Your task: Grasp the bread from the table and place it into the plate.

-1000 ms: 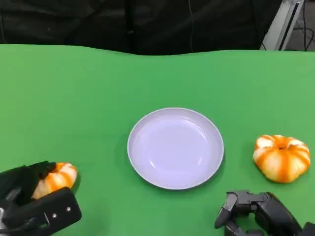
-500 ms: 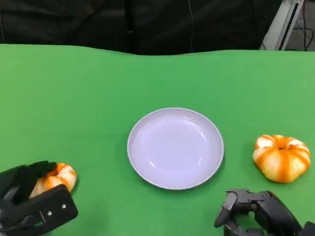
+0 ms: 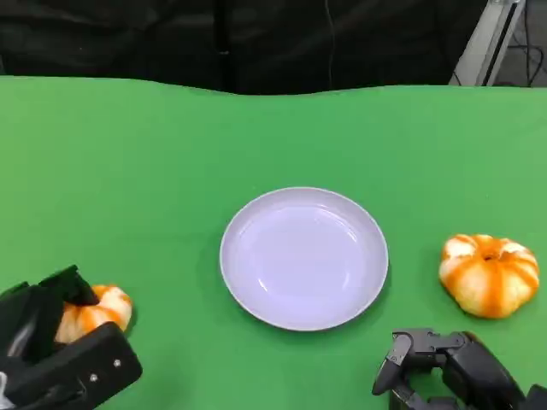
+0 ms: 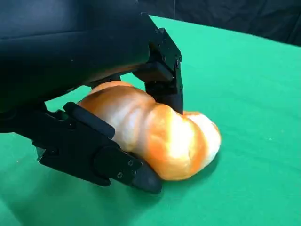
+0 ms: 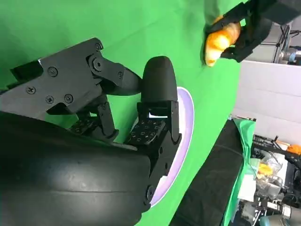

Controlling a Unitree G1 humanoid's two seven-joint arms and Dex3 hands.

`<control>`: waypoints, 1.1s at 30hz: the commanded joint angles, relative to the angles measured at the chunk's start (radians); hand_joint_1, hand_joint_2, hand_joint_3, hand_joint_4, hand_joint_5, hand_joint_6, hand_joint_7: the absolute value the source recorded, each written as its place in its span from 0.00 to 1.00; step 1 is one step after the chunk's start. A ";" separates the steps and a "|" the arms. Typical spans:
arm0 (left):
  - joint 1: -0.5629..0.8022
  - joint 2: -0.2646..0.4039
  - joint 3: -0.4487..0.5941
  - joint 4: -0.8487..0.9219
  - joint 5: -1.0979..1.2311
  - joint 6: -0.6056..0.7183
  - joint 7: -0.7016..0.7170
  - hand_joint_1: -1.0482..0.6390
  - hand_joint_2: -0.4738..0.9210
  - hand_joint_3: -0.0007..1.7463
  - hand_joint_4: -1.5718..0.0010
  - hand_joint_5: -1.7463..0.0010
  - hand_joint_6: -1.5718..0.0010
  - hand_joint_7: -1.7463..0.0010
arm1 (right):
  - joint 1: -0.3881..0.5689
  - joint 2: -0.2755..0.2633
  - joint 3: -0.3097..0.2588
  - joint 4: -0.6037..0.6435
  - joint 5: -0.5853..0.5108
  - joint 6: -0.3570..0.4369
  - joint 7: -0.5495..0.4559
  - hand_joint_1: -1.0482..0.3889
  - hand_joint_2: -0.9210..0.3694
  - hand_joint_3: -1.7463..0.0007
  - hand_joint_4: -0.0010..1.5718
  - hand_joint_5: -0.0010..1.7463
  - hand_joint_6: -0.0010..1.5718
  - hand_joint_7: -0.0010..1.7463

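An orange-and-white bread roll [image 3: 98,309] lies at the table's near left; the left wrist view shows the same roll [image 4: 160,134] close up. My left hand [image 3: 47,342] grips it, with one finger [image 4: 162,80] over its top and another [image 4: 99,157] under its near side. The roll's underside seems to touch the green cloth. The pale lavender plate [image 3: 303,258] sits empty in the middle of the table, well to the right of the roll. At the near right my right hand [image 3: 449,376] hovers with its fingers [image 5: 155,117] closed, holding nothing.
A second orange-and-white roll [image 3: 489,273] lies to the right of the plate, just beyond my right hand. Green cloth [image 3: 154,171] covers the table up to a dark backdrop. The right wrist view shows the plate's rim [image 5: 187,117] and, far off, the held roll [image 5: 218,40].
My left hand's fingers have shifted and tightened over the roll, which stays in about the same spot. The right hand, the plate and the other roll have not moved.
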 commanded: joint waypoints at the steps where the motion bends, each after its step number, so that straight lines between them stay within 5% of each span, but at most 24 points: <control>1: 0.016 0.003 0.011 0.013 -0.016 -0.006 0.005 0.56 0.90 0.00 0.56 0.00 0.67 0.00 | 0.000 -0.017 -0.008 0.006 0.001 0.004 -0.008 0.63 0.19 0.52 0.52 0.83 0.55 0.64; 33: 0.106 -0.032 0.036 -0.359 0.049 -0.022 0.047 0.55 0.93 0.01 0.59 0.00 0.70 0.00 | -0.003 -0.009 -0.003 0.010 -0.003 0.012 -0.011 0.63 0.18 0.53 0.52 0.83 0.55 0.64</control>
